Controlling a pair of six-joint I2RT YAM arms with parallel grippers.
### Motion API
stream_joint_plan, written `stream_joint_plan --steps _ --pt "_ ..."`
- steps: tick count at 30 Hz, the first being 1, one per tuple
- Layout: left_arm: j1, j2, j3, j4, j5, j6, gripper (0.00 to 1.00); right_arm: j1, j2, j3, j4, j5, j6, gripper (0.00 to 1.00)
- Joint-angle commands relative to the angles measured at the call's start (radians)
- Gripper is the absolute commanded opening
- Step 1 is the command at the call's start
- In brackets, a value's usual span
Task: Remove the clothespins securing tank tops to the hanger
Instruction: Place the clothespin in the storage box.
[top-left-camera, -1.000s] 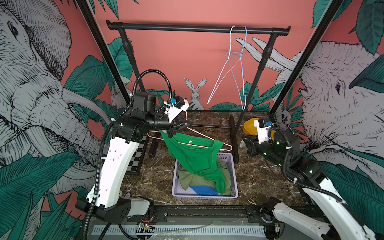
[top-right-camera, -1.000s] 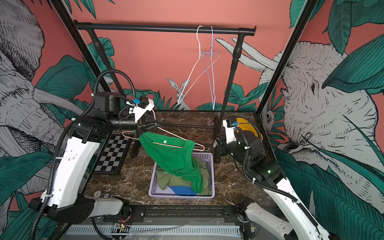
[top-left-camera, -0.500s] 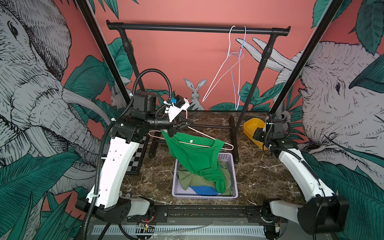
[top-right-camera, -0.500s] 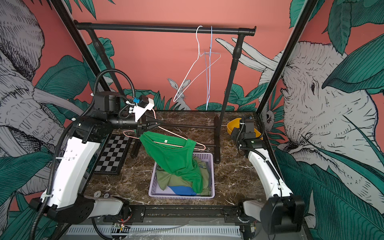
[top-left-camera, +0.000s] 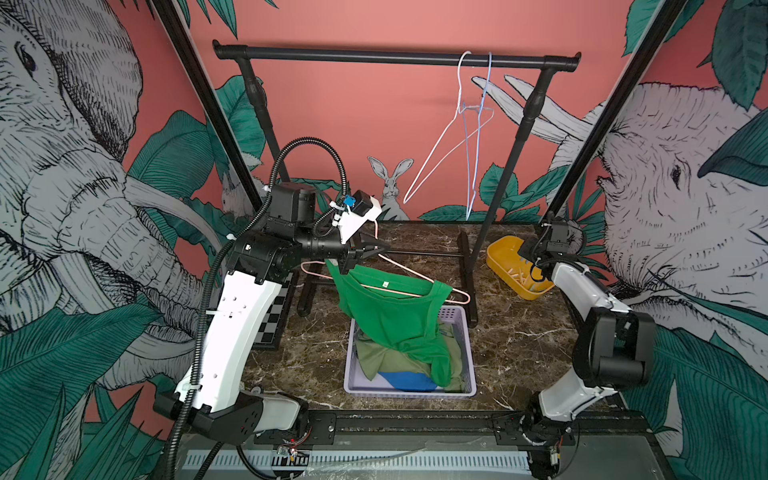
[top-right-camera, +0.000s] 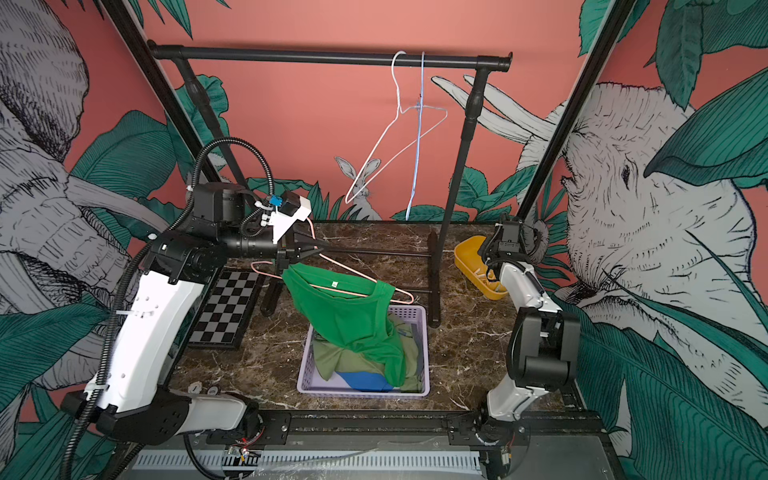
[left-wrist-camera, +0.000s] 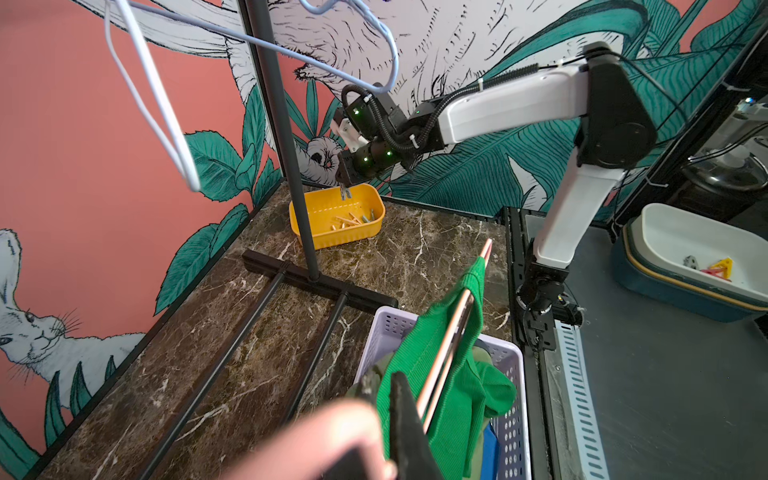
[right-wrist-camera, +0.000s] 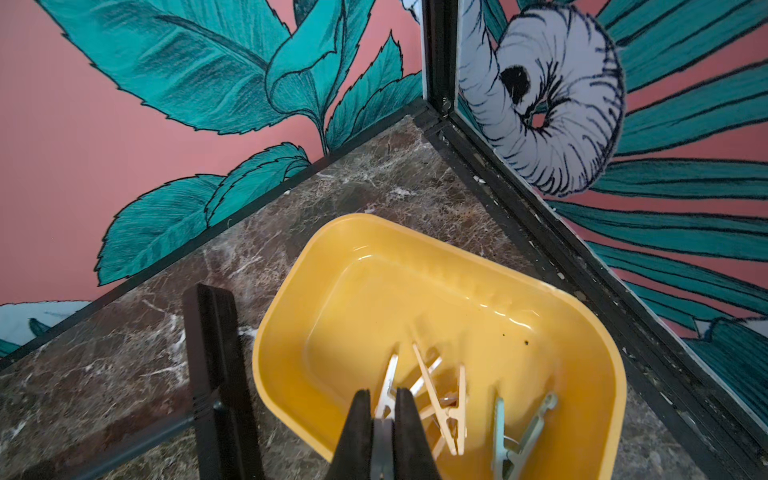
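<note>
**A:** Layout?
**B:** Black garment rack across the back, with two bare wire hangers on its rail. The left arm is raised mid-table. The right arm is at the far corner.

**A:** Anything moved?
**B:** Right arm, and the bare hangers swung. A second ago it lay folded low beside the rack foot. Now it stands up, wrist tipped over the yellow tray. The left arm has not shifted.

**A:** The tops?
**B:** The bright green tank top drapes off the pink hanger, hem trailing into the lilac basket. The olive top and blue top lie in the basket beneath it.

**A:** Hands?
**B:** The left gripper is clamped on the pink hanger's neck, holding it over the basket. The right gripper is closed, with a pale clothespin pinched between its fingers above the tray, not let go.

**A:** Other pins?
**B:** Several clothespins lie loose in the tray, tan and mint. I can make out none on the hanger. A white speck at the neckline reads as a label, but I am not sure.

**A:** Meaning?
**B:** It looks like the drop-off of a pin just pulled. By that reading the green top hangs unpinned, and this may be the last pin. The jaws need to part over the tray next.
</note>
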Motion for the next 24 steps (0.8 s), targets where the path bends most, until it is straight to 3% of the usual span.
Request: stream_joint_plan --steps 1,17,24 --pt "-0.005 -0.011 0.012 0.014 0.041 -0.005 0.01 -0.014 0.018 0.005 0.011 0.028 0.01 0.0" --pt "-0.009 -0.001 -0.007 0.028 0.048 -0.028 0.03 -0.049 0.058 -0.15 0.074 0.033 -0.003 0.0" --pt "-0.014 0.015 0.0 0.036 0.061 -0.032 0.03 -0.062 0.058 -0.158 0.058 0.024 -0.022 0.2"
